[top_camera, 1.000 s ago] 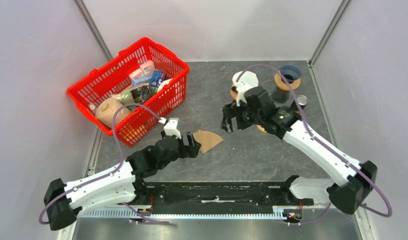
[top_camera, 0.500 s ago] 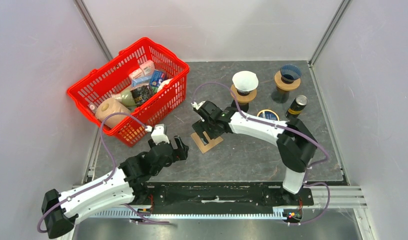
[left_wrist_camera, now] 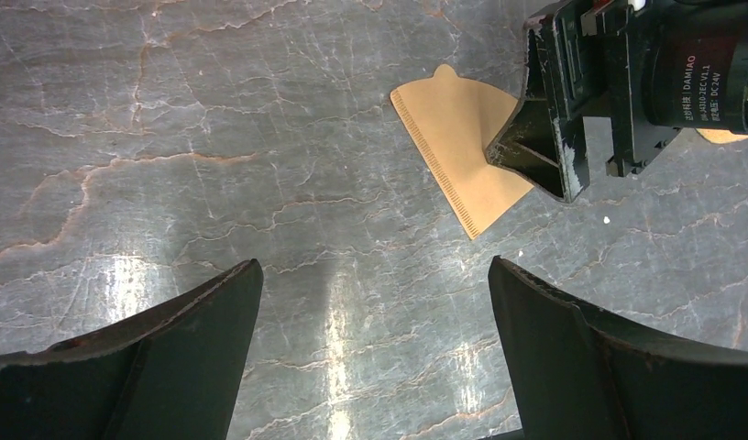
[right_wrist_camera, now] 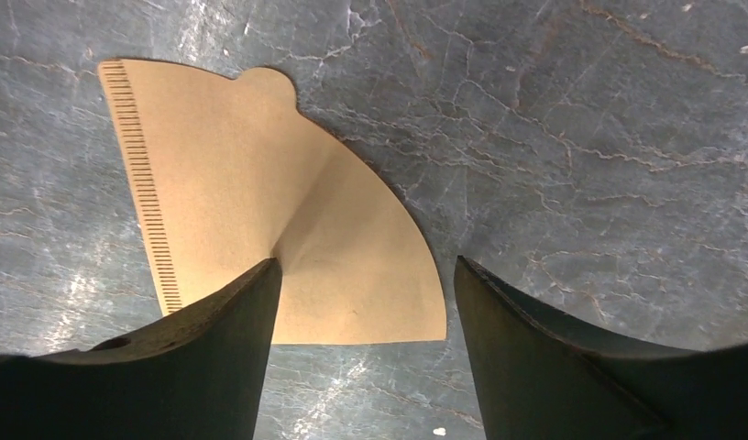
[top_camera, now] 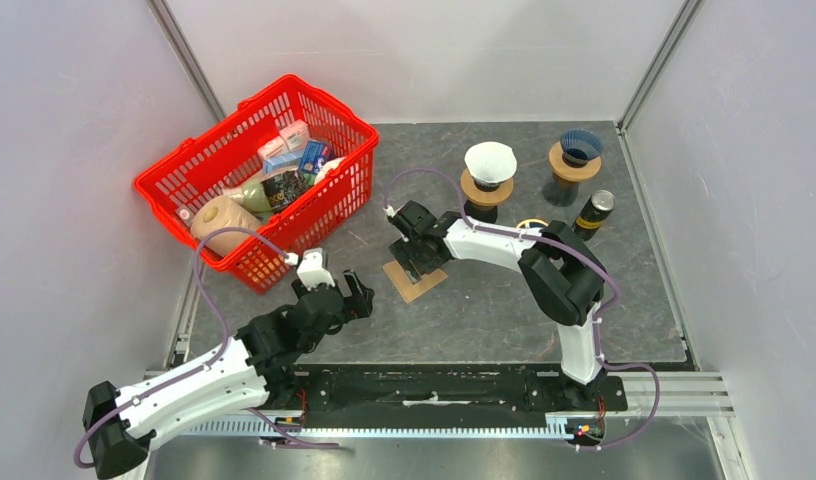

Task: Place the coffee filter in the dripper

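My right gripper (right_wrist_camera: 366, 275) straddles the curved edge of the brown paper filter (right_wrist_camera: 260, 211), jaws apart, nothing held. The filter lies flat on the table (right_wrist_camera: 581, 137), well apart from the white dripper (top_camera: 490, 163). Closing could skid or crease it. My left gripper (left_wrist_camera: 375, 275) hangs released.

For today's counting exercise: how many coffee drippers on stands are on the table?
2. A white dripper stands far centre-right; a blue dripper stands right of it, near the far corner. The red basket could hide more.
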`<action>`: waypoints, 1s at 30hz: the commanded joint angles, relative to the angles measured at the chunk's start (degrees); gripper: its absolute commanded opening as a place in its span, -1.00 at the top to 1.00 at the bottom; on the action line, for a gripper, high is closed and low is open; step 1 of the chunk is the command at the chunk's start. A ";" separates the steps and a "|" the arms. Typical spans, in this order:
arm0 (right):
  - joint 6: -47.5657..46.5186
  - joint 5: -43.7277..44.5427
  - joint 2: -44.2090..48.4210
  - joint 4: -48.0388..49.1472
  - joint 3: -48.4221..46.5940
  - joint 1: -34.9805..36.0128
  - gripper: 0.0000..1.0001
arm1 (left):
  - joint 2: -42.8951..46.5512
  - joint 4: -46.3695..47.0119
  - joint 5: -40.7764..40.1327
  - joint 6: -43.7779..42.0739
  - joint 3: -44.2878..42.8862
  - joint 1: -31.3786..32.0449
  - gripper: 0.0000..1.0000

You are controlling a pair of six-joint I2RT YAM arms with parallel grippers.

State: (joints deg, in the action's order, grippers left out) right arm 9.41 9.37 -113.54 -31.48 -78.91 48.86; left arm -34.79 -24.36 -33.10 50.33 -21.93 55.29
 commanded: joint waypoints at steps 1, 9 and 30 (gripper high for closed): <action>1.63 -4.12 -1.42 0.98 0.24 -0.78 -0.48 | 1.33 -0.40 -3.97 2.62 0.08 -0.31 -0.99; 5.11 -7.34 -1.95 0.02 3.59 -1.49 -0.20 | 3.96 -1.86 -5.06 2.41 -0.34 -0.27 -0.99; 14.43 -14.56 17.85 16.53 12.33 -1.49 0.64 | 4.97 8.13 1.20 -3.16 -0.56 -0.27 -0.99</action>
State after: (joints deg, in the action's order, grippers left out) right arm 20.34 -1.69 -103.59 -23.03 -68.84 47.13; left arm -30.57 -24.16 -34.59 49.98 -21.89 55.22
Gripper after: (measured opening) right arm 0.202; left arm 0.996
